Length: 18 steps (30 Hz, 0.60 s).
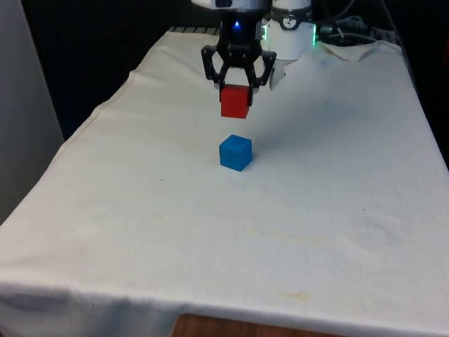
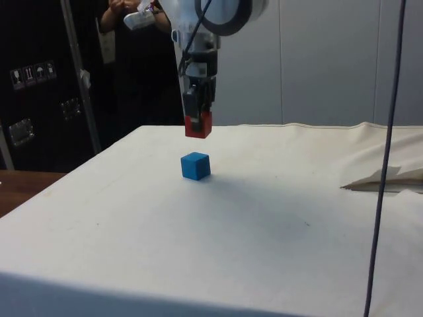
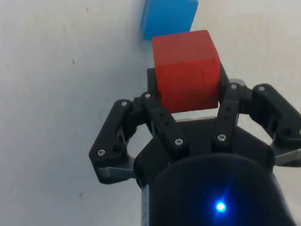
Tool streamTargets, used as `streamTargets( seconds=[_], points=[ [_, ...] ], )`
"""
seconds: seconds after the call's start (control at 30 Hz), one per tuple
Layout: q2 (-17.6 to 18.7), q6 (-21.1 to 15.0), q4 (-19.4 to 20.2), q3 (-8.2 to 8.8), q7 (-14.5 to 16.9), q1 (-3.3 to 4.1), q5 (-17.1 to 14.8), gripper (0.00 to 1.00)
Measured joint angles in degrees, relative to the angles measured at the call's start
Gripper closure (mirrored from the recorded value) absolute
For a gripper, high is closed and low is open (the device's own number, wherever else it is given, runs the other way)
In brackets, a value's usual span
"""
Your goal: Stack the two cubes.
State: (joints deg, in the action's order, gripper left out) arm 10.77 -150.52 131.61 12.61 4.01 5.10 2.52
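The gripper grasps the red cube in the air, above and slightly beyond the blue cube on the cloth. Released off-centre, 1 edge could overhang and it may topple.

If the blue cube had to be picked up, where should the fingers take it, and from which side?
Probably from straight above, fingers closing on two opposite vertical faces of the blue cube. It sits flat on the cloth with free space all around. The gripper now holds the red cube.
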Motion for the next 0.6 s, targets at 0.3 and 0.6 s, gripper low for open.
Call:
streamTargets(
  seconds=[0.3, 0.6],
  points=[
    [4.53, 0.00, -3.67, 0.11, 2.06, -0.34, -3.15, 1.00],
    [7.96, -0.11, -5.61, 0.46, 4.93, -0.63, -6.82, 1.00]
  ],
)
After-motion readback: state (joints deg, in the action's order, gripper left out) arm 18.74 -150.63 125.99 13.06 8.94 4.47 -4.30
